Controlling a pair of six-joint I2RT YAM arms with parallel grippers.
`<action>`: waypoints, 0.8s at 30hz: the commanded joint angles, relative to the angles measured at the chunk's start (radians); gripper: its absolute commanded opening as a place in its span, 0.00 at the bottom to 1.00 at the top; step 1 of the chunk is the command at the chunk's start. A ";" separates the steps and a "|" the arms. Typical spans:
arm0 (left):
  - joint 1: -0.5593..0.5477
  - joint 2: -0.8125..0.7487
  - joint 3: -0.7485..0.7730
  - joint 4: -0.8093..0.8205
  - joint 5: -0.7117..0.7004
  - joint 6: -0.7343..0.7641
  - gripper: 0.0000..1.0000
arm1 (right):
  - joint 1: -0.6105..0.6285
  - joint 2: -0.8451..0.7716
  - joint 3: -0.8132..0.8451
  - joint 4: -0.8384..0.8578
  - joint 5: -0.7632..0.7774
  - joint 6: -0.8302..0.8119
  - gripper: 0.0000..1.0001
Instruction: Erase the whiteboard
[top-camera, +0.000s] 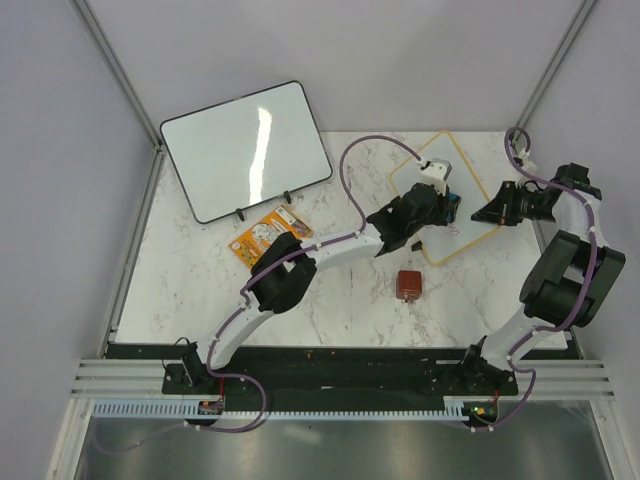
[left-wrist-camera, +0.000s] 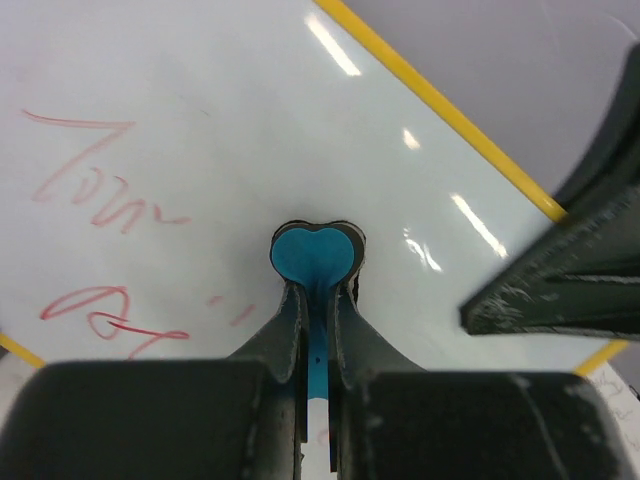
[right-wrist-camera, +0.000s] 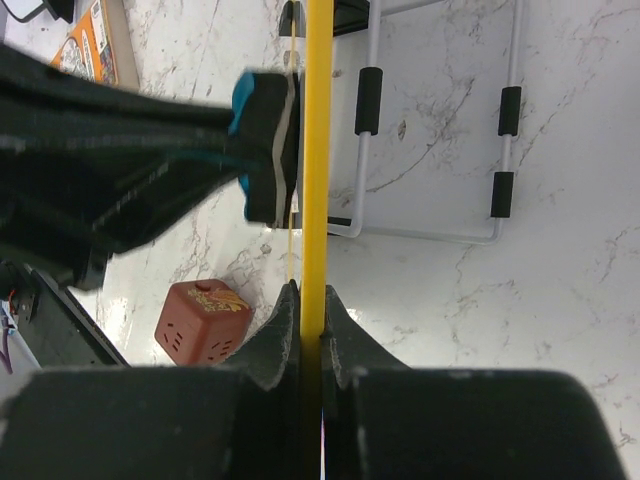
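On the white marbled counter (top-camera: 200, 290), the thing closest to the arm bases is a red-brown cube (top-camera: 408, 285) with small dark slots in one face. Just beyond it, right of centre, the two arms meet at the whiteboard (top-camera: 468, 232).

The whiteboard is a small rectangle with a thin yellow frame and a glossy white face that catches streaks of the lights. In the top view it sits cornerwise to the counter edges. The right wrist view sees it edge-on, as a narrow yellow line. It is held up off the counter.

The right claw (right-wrist-camera: 318, 335) is pressed together on the frame's edge and pinches it. The left claw (left-wrist-camera: 318, 300) is squeezed on the thin blue handle of an eraser (left-wrist-camera: 315, 255), whose dark pad lies against the white face.

Red handwriting runs in two loose lines across the left part of the face, with a few small red ticks near the eraser. The scrawl cannot be read with any certainty.

Behind the whiteboard lies a white wire stand (right-wrist-camera: 369, 100) with black sleeves on its bars. Further left on the counter is an orange printed packet (top-camera: 265, 237); its lettering is too small to read. Farthest back, a larger black-framed blank board (top-camera: 245, 150) stands tilted on small black feet.
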 joint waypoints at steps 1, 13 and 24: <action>0.100 0.081 0.043 -0.084 -0.060 -0.070 0.02 | 0.043 0.001 -0.015 -0.016 0.106 -0.158 0.00; 0.133 0.147 0.152 -0.159 0.023 -0.137 0.02 | 0.044 0.030 0.064 -0.159 0.125 -0.238 0.00; -0.030 0.056 -0.017 -0.139 0.103 -0.194 0.02 | 0.044 0.030 0.077 -0.167 0.128 -0.208 0.00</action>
